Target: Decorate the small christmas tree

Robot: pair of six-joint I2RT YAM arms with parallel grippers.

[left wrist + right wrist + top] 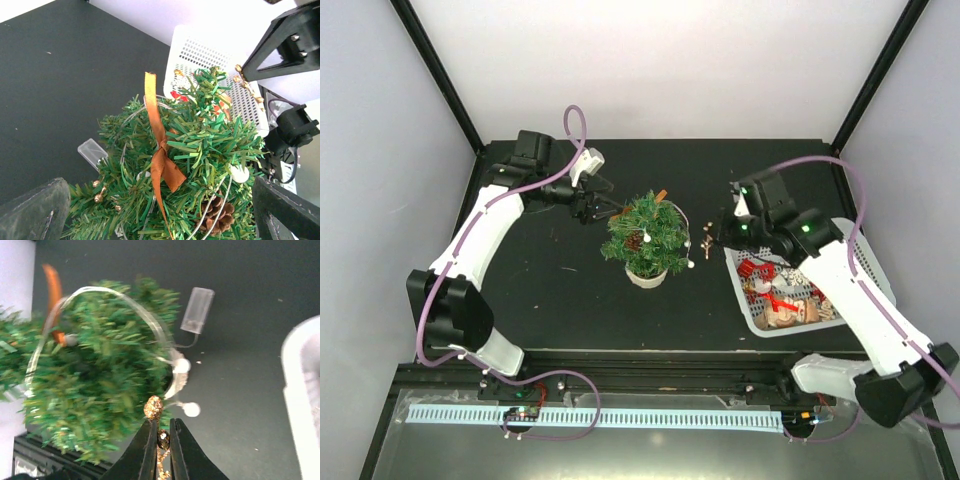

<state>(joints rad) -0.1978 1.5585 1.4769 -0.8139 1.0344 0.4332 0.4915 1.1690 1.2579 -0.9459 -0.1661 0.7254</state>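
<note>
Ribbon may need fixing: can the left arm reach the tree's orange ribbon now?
Likely yes: the left gripper stands open beside the small christmas tree, the orange ribbon facing it with nothing between.

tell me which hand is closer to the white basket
Right. The right hand, shut on a gold sprig, hangs just left of the white basket; the left hand, open, is beyond the small christmas tree, on its left side.

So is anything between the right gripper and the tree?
Only the tree's light string: its wire and white bulbs loop out on the side facing the right gripper, just beside the gold sprig it pinches.
</note>
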